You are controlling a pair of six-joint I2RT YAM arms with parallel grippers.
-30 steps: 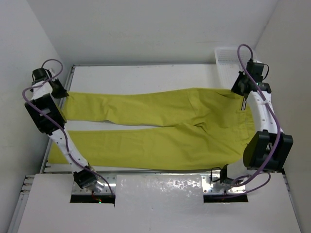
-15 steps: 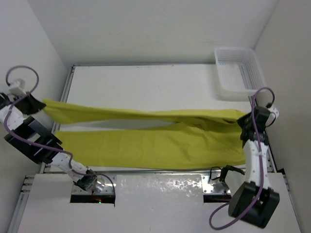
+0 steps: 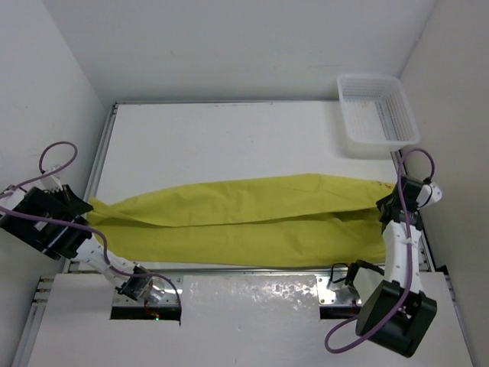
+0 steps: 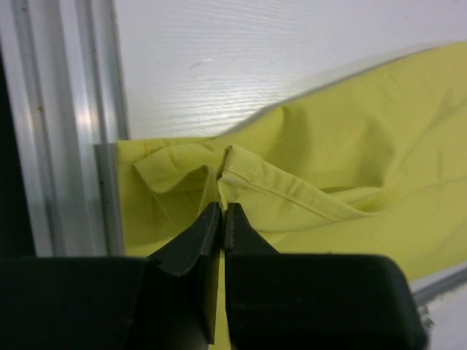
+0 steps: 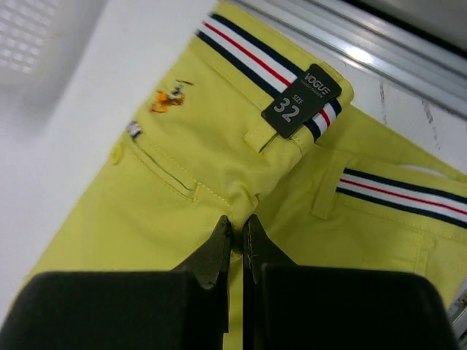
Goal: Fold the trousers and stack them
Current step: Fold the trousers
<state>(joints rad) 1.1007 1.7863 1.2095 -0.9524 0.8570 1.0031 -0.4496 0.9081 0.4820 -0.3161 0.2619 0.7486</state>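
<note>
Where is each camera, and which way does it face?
Top external: above and behind the arms, looking down on table, trousers and basket; both arms show.
Left wrist: on the left arm, facing a leg hem; left gripper pinches it.
Right wrist: on the right arm, facing the striped waistband; right gripper pinches it.
Shared: all see the trousers.

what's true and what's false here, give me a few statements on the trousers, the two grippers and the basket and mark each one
1. The trousers are being folded lengthwise, one leg over the other, along the near side of the table. True.
2. The left gripper hangs open above the cloth. False: it is shut on a leg hem.
3. The right gripper is shut on the trousers at the waist end. True.
4. The trousers lie in the white basket. False: the basket is empty, at the far right corner.
5. The label at the waistband reads size 34. False: it reads 32.
</note>
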